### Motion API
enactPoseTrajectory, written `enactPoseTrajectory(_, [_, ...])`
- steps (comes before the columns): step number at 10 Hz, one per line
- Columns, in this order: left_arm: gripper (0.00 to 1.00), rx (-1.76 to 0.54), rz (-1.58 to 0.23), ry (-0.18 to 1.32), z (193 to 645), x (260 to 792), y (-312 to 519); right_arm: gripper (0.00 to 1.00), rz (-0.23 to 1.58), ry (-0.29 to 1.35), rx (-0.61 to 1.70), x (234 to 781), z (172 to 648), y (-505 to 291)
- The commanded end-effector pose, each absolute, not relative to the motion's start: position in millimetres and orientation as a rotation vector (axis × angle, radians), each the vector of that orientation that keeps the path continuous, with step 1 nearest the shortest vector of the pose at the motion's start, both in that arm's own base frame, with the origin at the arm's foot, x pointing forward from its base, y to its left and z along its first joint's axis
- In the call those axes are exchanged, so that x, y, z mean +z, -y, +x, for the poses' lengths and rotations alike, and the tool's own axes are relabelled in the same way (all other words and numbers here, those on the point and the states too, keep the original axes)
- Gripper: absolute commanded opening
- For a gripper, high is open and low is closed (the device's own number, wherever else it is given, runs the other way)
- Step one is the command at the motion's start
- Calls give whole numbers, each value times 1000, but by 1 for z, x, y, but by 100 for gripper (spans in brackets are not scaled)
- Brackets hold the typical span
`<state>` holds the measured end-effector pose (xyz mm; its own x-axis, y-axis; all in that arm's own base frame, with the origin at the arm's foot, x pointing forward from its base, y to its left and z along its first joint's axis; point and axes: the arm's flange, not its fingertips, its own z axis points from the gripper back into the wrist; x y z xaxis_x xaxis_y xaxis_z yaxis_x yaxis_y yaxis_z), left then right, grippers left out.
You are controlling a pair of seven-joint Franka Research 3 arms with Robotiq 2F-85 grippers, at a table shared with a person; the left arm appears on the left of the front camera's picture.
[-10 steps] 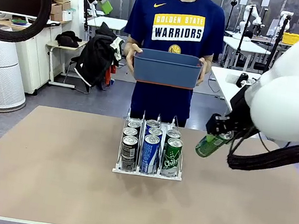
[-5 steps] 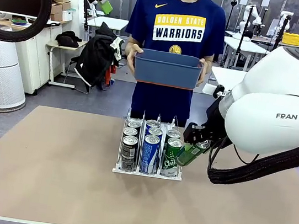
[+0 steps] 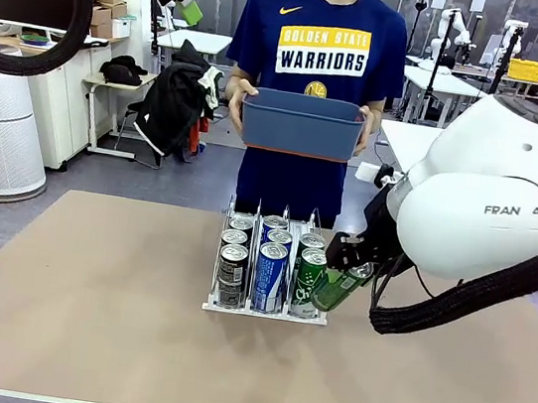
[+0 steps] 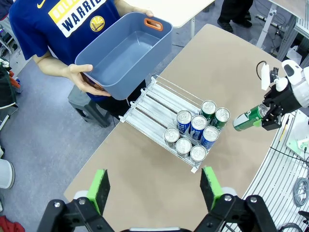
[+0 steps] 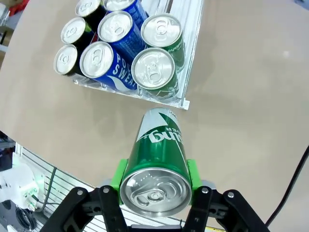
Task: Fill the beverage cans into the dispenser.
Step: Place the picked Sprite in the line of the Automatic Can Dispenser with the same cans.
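The right gripper point(image 5: 155, 181) was clamped on a green can point(image 5: 157, 162), its green pads pressed to both sides; the can lay tilted, its base end aimed at the dispenser point(image 5: 186, 53). In the front view that can point(image 3: 340, 288) hung just beside the rack's front right corner, at about 3 o'clock from the dispenser point(image 3: 264, 310), and the big white arm covered most of the gripper point(image 3: 348, 269) behind it. Whether the can touched the rack could not be told.

Eight cans stood in the front of the three lanes: black and silver at 9 o'clock point(image 3: 232, 266), blue in the middle point(image 3: 270, 275), green at 3 o'clock point(image 3: 309, 282). The back of the lanes was bare rail in the left wrist view.

The left gripper point(image 4: 156, 188) hung high over the table with its fingers spread wide, nothing between them.

At 12 o'clock a person held a blue-grey bin point(image 3: 301, 124); its inside point(image 4: 126, 50) looked bare, though the near wall cut off part of the floor.
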<state>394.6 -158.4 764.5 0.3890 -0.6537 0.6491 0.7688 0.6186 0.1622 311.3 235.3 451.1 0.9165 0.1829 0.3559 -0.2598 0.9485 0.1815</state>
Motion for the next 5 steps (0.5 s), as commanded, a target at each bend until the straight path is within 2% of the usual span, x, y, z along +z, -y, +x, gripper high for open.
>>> enactPoseTrajectory(1, [100, -909, -175, 740, 393, 764, 157, 58, 285, 336, 265, 443, 327, -242])
enactPoseTrajectory(5, [100, -909, -175, 740, 393, 764, 157, 58, 316, 401, 275, 436, 349, -247])
